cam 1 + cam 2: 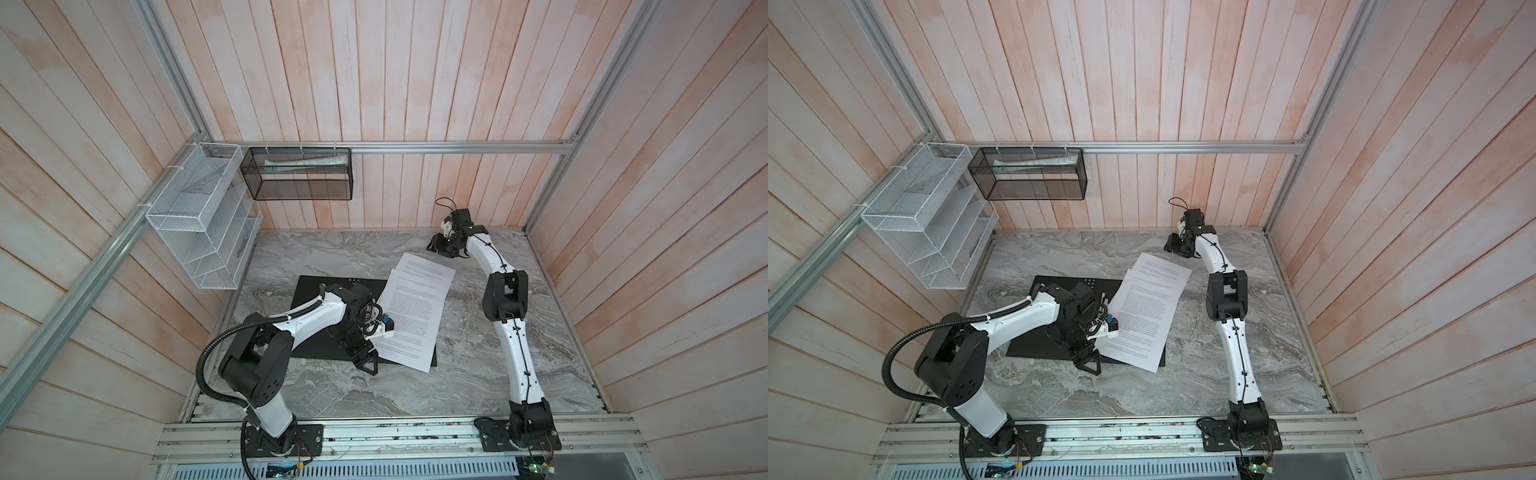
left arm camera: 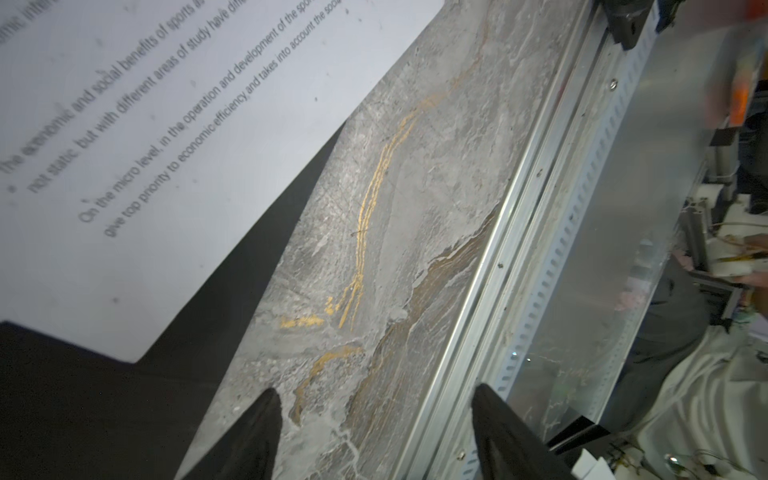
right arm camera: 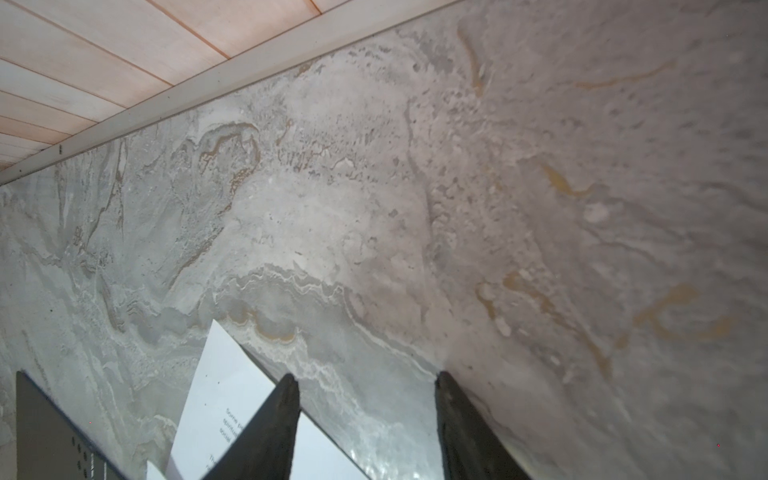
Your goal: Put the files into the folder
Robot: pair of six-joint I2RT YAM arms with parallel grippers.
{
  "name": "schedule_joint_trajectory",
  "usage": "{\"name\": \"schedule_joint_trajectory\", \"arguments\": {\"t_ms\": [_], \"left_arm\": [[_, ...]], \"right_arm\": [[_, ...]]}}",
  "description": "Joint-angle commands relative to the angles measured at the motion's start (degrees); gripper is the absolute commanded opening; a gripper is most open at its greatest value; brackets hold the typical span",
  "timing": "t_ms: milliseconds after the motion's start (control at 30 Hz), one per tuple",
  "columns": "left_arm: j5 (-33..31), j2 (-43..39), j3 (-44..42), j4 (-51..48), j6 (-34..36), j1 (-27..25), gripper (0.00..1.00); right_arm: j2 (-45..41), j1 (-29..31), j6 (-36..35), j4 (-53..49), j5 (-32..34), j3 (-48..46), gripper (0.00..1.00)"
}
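Observation:
The folder [image 1: 316,286] lies open and flat on the marble table, black inside up, in both top views [image 1: 1096,284]. The files [image 1: 415,307], overlapping white printed sheets, lie skewed over its right half, and their far ends reach onto the table [image 1: 1146,307]. My left gripper [image 1: 368,365] hangs open at the folder's near edge, beside the files' near left corner. In the left wrist view this gripper [image 2: 374,390] holds nothing, with the files [image 2: 166,145] and the folder [image 2: 83,407] off to one side. My right gripper [image 1: 434,247] is open and empty [image 3: 366,377] just past the files' far corner [image 3: 224,386].
A white wire mesh rack [image 1: 199,224] hangs on the left wall. A black mesh basket [image 1: 299,174] with rolled paper inside hangs on the back rail. An aluminium rail [image 1: 374,432] runs along the table's front edge, carrying both arm bases.

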Motion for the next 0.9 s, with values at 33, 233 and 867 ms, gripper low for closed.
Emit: {"name": "schedule_joint_trajectory", "arguments": {"t_ms": [33, 233, 867], "left_arm": [[9.28, 3.01, 2.0, 1.18, -5.38, -0.34, 0.75], [13.98, 6.44, 1.37, 7.9, -11.64, -0.56, 0.78], [15.0, 11.66, -3.84, 21.13, -21.17, -3.77, 0.84]], "right_arm": [[1.91, 1.08, -1.7, -5.41, -1.08, -0.58, 0.54], [1.8, 2.62, -3.93, -8.61, -1.89, -2.03, 0.54], [2.43, 4.58, -6.77, -14.57, -6.47, -1.71, 0.54]]}}
